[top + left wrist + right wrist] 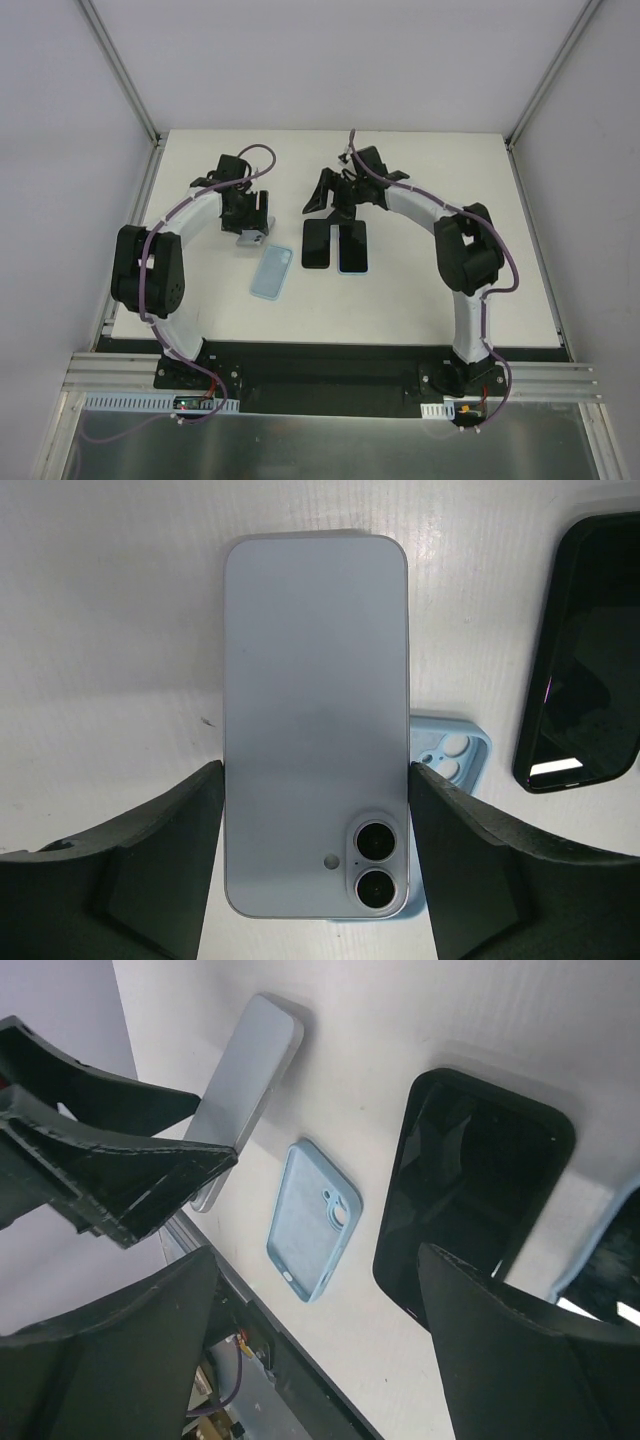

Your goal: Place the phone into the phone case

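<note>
Left jaws clamp the pale-blue slab phone (315, 680), tilted just beside the light-blue silicone case (312, 1218). Right jaws gape empty, right of that case.

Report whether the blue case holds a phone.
Empty. The blue case lies bare on the table; the left pincer holds the pale phone outside it.

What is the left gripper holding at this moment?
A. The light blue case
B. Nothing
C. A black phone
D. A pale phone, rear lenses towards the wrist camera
D: the left wrist view shows the pale phone clamped by the left gripper, twin lenses showing, while the light blue case lies empty beneath it.
</note>
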You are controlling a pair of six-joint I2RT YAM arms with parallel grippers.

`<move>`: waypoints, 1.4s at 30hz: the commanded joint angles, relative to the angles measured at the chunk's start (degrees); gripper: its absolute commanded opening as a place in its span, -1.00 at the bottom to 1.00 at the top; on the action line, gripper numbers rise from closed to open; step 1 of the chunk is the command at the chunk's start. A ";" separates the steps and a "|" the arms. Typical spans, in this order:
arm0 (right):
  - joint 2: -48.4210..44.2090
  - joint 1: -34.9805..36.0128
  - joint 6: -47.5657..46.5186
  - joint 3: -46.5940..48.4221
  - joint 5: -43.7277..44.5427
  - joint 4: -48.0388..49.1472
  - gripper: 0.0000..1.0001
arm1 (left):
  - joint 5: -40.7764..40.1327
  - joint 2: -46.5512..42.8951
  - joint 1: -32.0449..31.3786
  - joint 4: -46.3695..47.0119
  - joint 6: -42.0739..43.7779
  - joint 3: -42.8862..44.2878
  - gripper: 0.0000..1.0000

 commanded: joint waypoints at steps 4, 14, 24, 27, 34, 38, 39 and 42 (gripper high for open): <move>1.70 3.30 1.03 2.20 -2.54 3.67 0.71 | 1.09 -3.09 -0.67 2.39 -0.68 -1.15 -0.42; -1.80 3.40 -0.55 -2.37 -0.61 3.68 0.73 | -0.14 0.51 -0.67 2.39 -2.61 -2.65 -0.42; -6.91 2.61 -2.57 -5.10 1.06 1.92 0.73 | -0.40 2.27 -1.11 2.39 -4.81 -4.14 -0.42; -7.79 2.61 -2.93 -5.36 1.68 1.39 0.73 | -0.49 3.32 -1.28 2.39 -5.16 -4.32 -0.39; -9.10 2.52 -4.33 -5.45 2.73 -0.10 0.73 | -0.31 4.82 -1.37 2.04 -5.86 -3.27 -0.08; -10.07 2.52 -4.95 -5.54 3.17 -1.07 0.74 | -1.80 4.82 -1.37 1.43 -6.57 -2.56 0.45; -10.25 2.52 -5.12 -5.54 3.26 -1.24 0.74 | -2.16 4.91 -1.28 1.34 -6.39 -2.39 0.50; -10.86 2.43 -5.83 -5.45 3.70 -2.12 0.75 | -3.13 6.05 -1.28 0.28 -5.78 -0.46 0.64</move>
